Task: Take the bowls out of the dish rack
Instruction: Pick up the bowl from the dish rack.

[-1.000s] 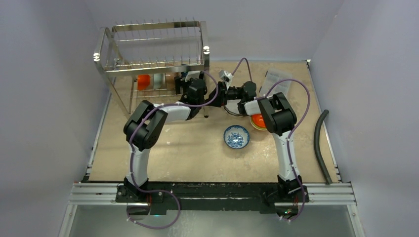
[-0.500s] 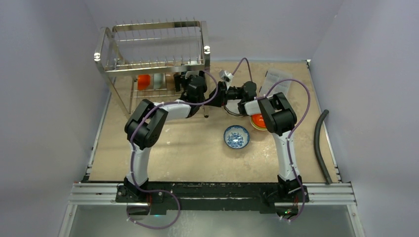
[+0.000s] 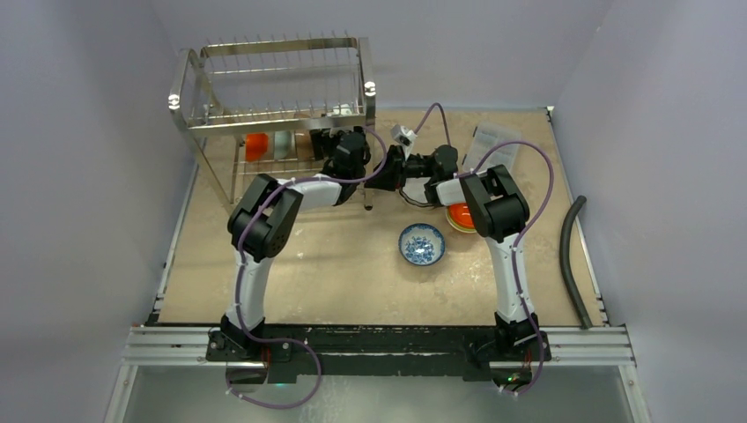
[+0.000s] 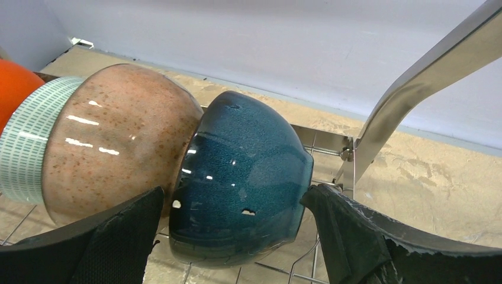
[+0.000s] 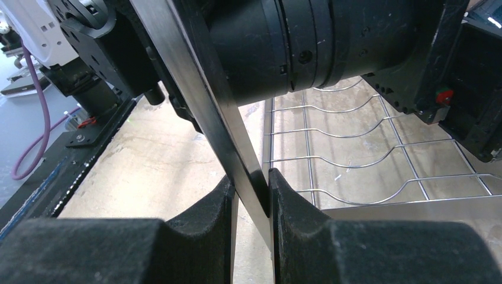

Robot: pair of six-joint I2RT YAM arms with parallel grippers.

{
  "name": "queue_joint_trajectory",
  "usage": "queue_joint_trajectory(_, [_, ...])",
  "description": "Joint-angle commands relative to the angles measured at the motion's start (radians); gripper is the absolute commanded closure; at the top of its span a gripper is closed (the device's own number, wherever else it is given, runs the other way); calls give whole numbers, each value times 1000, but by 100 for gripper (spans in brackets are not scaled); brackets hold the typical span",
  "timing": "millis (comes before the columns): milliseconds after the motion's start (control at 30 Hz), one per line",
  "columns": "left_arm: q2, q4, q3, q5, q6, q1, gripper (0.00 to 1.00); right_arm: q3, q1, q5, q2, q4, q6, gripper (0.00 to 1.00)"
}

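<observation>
the left gripper (image 4: 234, 207) reaches into the lower tier of the dish rack (image 3: 273, 88), jaws spread wide with 1 finger on each side of the teal bowl (image 4: 243, 171) — neither pad seems to touch the glaze yet. the teal bowl stands on edge at the right end of the row, its open rim facing the tan speckled bowl (image 4: 112, 142).

to do this step well, i judge the fingers (image 4: 118, 236) should go a little deeper, so they close across the widest part and not on the curved shoulder, where slick ceramic could squirt out. then a gentle squeeze and a lift up and to the right, clear of the wire prongs and the slanted frame bar (image 4: 414, 83), so the tan neighbour is not dragged or tipped. the right gripper (image 5: 251, 195) is pressed together on a flat steel leg (image 5: 195, 100) of the rack, pinching it — a brace worth holding through the lift.

containers, left to right: the lower tier holds 4 bowls on edge, each touching the next: an orange bowl (image 4: 12, 83), a green-patterned bowl (image 4: 32, 136), the tan one, the teal one. on the table (image 3: 335, 273), right of the rack, a blue-patterned bowl (image 3: 422, 244) sits upright; its busy inside makes any contents hard to tell. just beside it a second orange bowl (image 3: 458, 217) lies partly hidden under the right arm.
</observation>
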Motion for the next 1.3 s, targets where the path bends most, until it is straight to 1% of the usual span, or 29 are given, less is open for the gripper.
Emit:
queue_joint_trajectory(0, [69, -133, 60, -12, -16, -33, 7, -2, 76, -57, -37, 510, 82, 100])
queue_joint_trajectory(200, [90, -176, 85, -46, -22, -35, 7, 1, 79, -57, -34, 509, 84, 100])
queue_joint_trajectory(333, [87, -182, 81, -33, -32, -33, 7, 1, 79, -57, -34, 509, 84, 100])
queue_joint_trajectory(667, [83, -237, 77, -36, -48, -27, 13, 0, 82, -55, -35, 510, 85, 100])
queue_joint_trajectory(867, [58, -296, 67, 18, -107, -9, 13, 0, 84, -55, -32, 510, 84, 100])
queue_joint_trajectory(1000, [54, -353, 91, 70, -136, -4, 14, -2, 84, -52, -32, 510, 83, 100])
queue_joint_trajectory(1267, [45, -426, 117, 92, -149, 2, 18, -4, 84, -52, -37, 509, 83, 100])
